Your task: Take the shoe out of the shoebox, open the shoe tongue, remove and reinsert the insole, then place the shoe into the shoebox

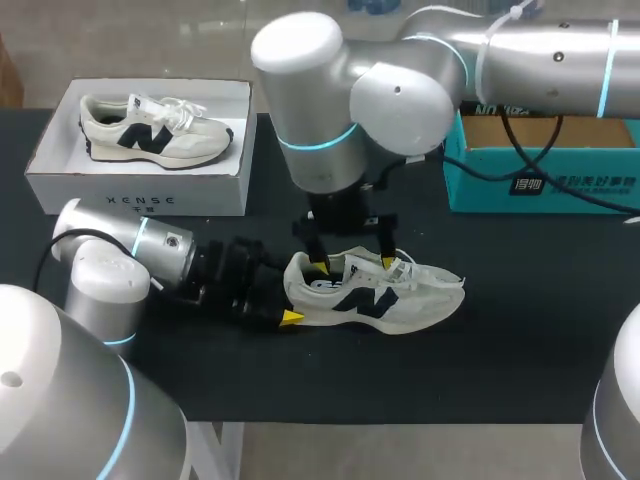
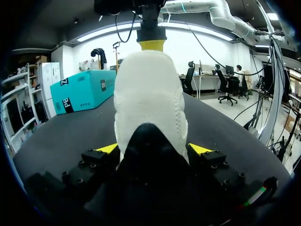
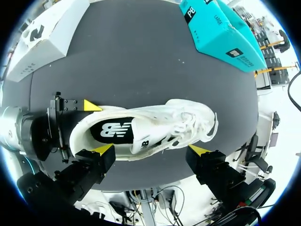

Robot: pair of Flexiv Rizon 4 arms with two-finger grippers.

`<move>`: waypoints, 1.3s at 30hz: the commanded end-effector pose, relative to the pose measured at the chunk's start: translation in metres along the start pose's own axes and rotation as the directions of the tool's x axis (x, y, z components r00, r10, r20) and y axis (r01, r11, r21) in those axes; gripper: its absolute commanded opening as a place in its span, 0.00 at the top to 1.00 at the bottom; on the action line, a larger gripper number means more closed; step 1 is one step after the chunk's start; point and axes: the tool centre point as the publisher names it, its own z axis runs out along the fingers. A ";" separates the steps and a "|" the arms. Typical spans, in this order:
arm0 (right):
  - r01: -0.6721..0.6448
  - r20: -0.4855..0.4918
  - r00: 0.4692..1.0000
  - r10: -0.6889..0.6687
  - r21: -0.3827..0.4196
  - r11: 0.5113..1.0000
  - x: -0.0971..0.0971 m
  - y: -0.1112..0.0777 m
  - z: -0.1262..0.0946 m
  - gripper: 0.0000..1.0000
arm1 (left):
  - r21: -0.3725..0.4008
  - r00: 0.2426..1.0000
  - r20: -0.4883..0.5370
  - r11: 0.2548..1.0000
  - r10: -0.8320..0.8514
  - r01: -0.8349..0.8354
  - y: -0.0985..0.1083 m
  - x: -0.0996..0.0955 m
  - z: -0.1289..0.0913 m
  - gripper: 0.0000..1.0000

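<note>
White shoe (image 1: pixel 385 300), heel in grasp of level left gripper (image 2: pixel 154 149); right gripper (image 1: pixel 353 264) vertical above, spread wide.

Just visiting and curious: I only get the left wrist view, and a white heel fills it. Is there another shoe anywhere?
Observer: Yes, a second shoe lies in a white shoebox at the table's far left.
Visitor: Anything inside the one I see?
Observer: A dark insole lies in that shoe.
Visitor: Is the other arm near it?
Observer: Yes; the right gripper hangs open over its opening.
</note>
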 end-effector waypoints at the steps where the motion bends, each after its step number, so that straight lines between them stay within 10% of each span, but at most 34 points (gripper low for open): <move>1: 0.007 0.014 1.000 -0.007 0.016 1.000 -0.001 0.005 0.013 0.00 | -0.001 1.000 0.002 1.000 0.000 0.000 0.003 0.002 0.004 1.00; 9: -0.034 0.014 0.999 0.033 0.037 0.999 -0.016 0.006 0.029 0.00 | -0.001 1.000 0.002 1.000 0.000 0.000 0.003 0.002 0.004 1.00; 11: -0.054 -0.001 0.999 0.054 0.035 0.998 -0.020 0.004 0.032 0.56 | -0.001 1.000 0.002 1.000 0.000 0.000 0.003 0.002 0.004 1.00; 14: -0.078 -0.025 0.997 0.079 0.027 0.997 -0.025 0.001 0.032 1.00 | -0.001 1.000 0.002 1.000 0.000 0.000 0.003 0.002 0.004 1.00; 30: -0.144 -0.039 0.989 0.143 -0.022 0.989 -0.056 -0.002 0.010 0.98 | -0.001 1.000 0.002 1.000 0.000 0.000 0.003 0.002 0.004 1.00; 34: -0.121 -0.043 0.992 0.120 -0.026 0.992 -0.046 0.002 0.008 0.69 | -0.001 1.000 0.002 1.000 0.000 0.000 0.003 0.002 0.004 1.00; 39: -0.095 -0.041 0.995 0.094 -0.029 0.995 -0.039 0.010 0.008 0.59 | -0.001 1.000 0.002 1.000 0.000 0.000 0.003 0.002 0.004 1.00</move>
